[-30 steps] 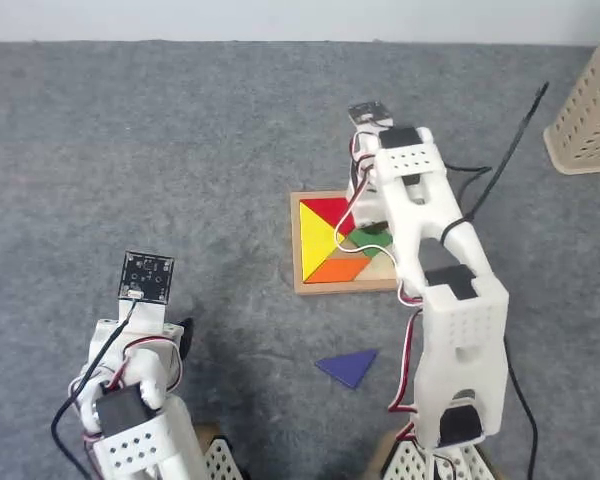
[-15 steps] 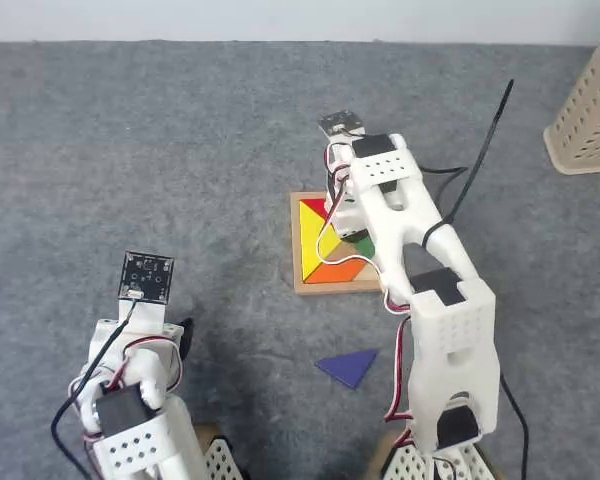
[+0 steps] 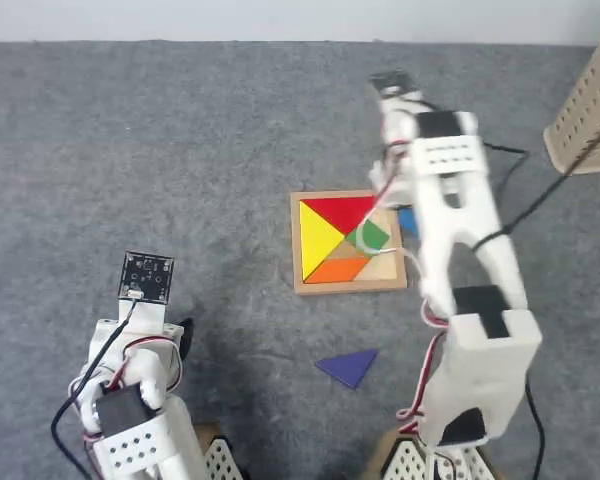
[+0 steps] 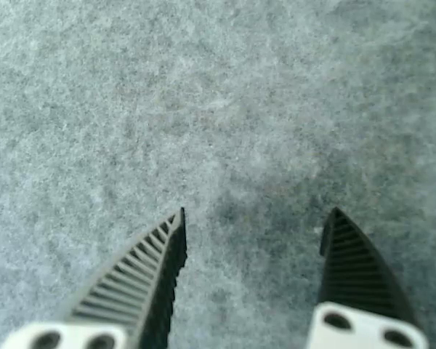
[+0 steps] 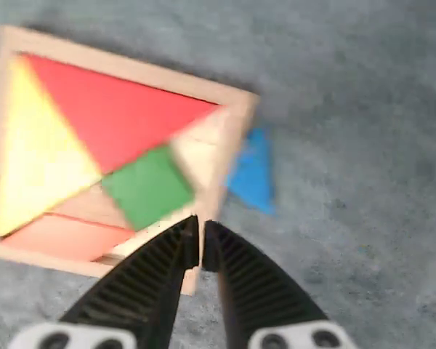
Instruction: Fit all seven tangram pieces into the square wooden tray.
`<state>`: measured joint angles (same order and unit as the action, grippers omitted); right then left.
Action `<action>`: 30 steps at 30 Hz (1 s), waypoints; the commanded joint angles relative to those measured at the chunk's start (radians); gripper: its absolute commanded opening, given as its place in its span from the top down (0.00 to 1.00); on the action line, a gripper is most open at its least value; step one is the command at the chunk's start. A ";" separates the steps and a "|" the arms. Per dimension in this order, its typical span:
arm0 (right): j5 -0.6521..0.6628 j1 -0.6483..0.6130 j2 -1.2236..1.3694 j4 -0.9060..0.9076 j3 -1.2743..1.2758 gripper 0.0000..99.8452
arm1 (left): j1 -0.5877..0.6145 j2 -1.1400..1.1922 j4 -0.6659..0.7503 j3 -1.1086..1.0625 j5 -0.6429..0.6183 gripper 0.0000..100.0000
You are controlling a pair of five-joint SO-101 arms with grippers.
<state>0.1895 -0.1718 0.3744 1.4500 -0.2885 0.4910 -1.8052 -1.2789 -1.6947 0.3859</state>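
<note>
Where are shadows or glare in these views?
High view: even light, no glare on the tray. Left wrist view: darker patch on the carpet ahead of the fingers. Right wrist view: thin shadow along the tray's outer edge.

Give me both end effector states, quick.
Left end effector: open, holding nothing.
Right end effector: shut, holding nothing.

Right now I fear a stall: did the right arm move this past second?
Yes: the right arm swung rightward in the high view, off the middle of the tray toward its right edge.
</note>
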 commanded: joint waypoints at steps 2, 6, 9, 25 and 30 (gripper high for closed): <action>0.025 -0.012 0.056 -0.016 -0.026 0.85 | 0.006 -0.015 -0.005 0.008 0.011 0.72; 0.060 -0.024 0.134 -0.028 -0.057 0.82 | 0.006 -0.015 -0.005 0.008 0.011 0.72; 0.075 -0.016 0.171 -0.047 -0.058 0.82 | 0.006 -0.015 -0.005 0.008 0.011 0.72; 0.069 0.010 0.315 -0.094 -0.169 0.84 | 0.006 -0.015 -0.005 0.008 0.011 0.72; -0.002 0.074 0.326 -0.090 -0.221 0.96 | 0.006 -0.015 -0.005 0.008 0.011 0.72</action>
<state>0.2217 -0.1519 0.7196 1.3732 -0.4327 0.4910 -1.8052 -1.2789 -1.6947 0.3859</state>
